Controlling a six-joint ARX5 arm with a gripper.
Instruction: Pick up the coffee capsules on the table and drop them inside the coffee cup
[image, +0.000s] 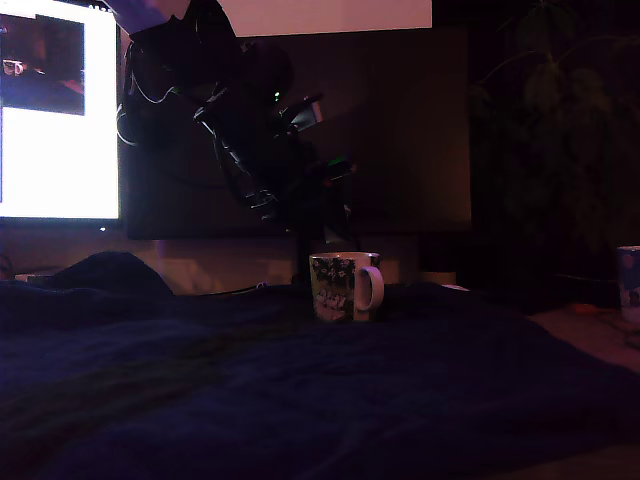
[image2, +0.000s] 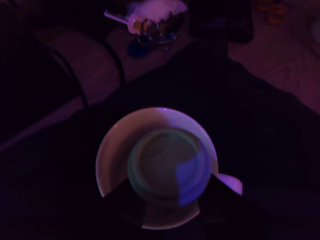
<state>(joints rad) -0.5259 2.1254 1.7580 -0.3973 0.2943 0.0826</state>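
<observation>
I see the mug (image: 346, 287) standing upright on the dark blue tabletop (image: 250, 400), handle toward the exterior view's right. My arm (image: 250, 130) hangs directly above it. In the wrist view a capsule (image2: 167, 167) shows round within the mug's rim. The end effector is partly open.

Dim indoor room, most likely a home or small office used as a robot test corner. A bright computer monitor (image: 60, 110) glows behind the table (image: 250, 400), a surface draped in dark navy wrinkled fabric. A dark panel (image: 390, 130) stands behind the table, with a leafy houseplant (image: 560, 110) beyond it toward the exterior view's right. Cables (image: 150, 95) hang just beside the monitor. A patterned household coffee cup (image: 345, 287) on the cloth suggests a domestic setting rather than a workshop.
</observation>
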